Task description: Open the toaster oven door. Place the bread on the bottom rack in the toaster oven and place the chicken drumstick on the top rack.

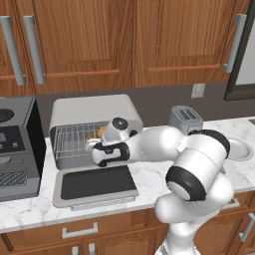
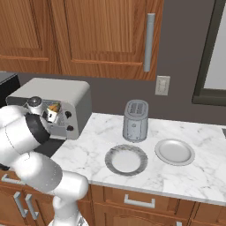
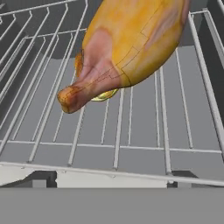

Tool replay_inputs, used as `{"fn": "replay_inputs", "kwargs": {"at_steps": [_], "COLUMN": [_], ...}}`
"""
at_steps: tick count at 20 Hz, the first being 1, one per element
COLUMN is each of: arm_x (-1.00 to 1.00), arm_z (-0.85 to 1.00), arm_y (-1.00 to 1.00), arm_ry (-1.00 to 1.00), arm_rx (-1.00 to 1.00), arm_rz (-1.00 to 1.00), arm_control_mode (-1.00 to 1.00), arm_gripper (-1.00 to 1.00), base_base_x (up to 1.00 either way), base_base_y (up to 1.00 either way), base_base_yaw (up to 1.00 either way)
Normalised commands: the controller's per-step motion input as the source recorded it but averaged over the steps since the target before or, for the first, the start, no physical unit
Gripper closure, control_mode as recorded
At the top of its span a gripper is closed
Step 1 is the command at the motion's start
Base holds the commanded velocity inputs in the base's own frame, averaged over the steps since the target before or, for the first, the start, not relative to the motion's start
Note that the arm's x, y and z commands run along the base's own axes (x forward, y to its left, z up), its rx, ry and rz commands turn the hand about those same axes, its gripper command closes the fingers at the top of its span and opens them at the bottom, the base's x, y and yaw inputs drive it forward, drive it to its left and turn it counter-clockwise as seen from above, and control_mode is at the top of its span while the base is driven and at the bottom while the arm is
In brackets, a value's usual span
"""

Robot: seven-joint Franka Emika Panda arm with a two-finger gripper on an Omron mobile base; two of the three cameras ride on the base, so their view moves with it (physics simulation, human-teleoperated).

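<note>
- Chicken drumstick (image 3: 131,43): upper centre of the hand view, lying on a wire rack (image 3: 144,127).
- Gripper (image 1: 93,145): centre-left, at the toaster oven (image 1: 92,117) mouth, jaws released, holding nothing.

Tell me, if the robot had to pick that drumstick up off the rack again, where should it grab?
Probably at the thin bone end of the drumstick, which points toward the open front of the oven. That end is narrow enough for the pincer to straddle, while the meaty end is broad and rounded. Coming in from the front, over the lowered door, looks safest, since the rack leaves little room above.
</note>
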Motion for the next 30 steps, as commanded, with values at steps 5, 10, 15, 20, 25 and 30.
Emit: {"fn": "replay_inputs", "kwargs": {"at_steps": [5,10,15,20,25,30], "arm_x": [0.58,0.47,0.13,-0.31,-0.51,-0.51], "arm_z": [0.11,0.09,0.06,0.13,0.26,0.35], "arm_y": [0.01,0.01,0.08,0.12,0.12,-0.01], "arm_ry": [0.00,0.02,0.02,0.02,0.07,0.14], "arm_rx": [-0.01,-0.04,-0.03,0.00,0.00,0.00], "arm_rz": [0.00,0.00,0.00,0.00,0.00,0.00], "arm_control_mode": [-1.00,-1.00,-1.00,-1.00,-1.00,-1.00], "arm_gripper": [-1.00,-1.00,-1.00,-1.00,-1.00,-1.00], "base_base_x": [0.00,0.00,0.00,0.00,0.00,0.00], "base_base_y": [0.00,0.00,0.00,0.00,0.00,0.00], "base_base_yaw": [0.00,0.00,0.00,0.00,0.00,0.00]}}
